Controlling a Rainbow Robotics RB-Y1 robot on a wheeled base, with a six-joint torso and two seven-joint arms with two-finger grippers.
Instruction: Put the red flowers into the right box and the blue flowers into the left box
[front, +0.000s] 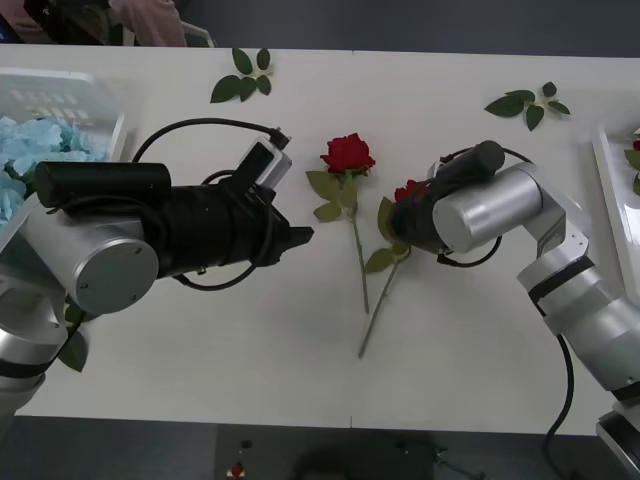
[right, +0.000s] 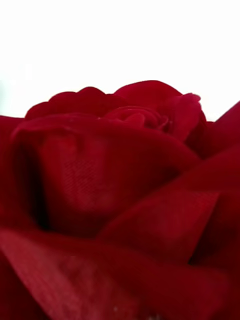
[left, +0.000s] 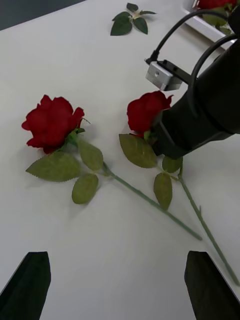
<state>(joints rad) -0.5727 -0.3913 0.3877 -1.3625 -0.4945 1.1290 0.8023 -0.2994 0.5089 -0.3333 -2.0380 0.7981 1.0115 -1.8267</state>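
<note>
Reaching down over the nearer of two red flowers (front: 410, 190) on the table (front: 460, 340), the right hand (front: 405, 222) has closed on the bloom, while the left hand (front: 300, 237) waits open nearby.

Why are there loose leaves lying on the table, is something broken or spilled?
Nothing looks broken. Two loose leaf sprigs lie near the table's far edge with no bloom attached. The two red roses lie flat with stems close together; the right gripper is at one bloom.
</note>
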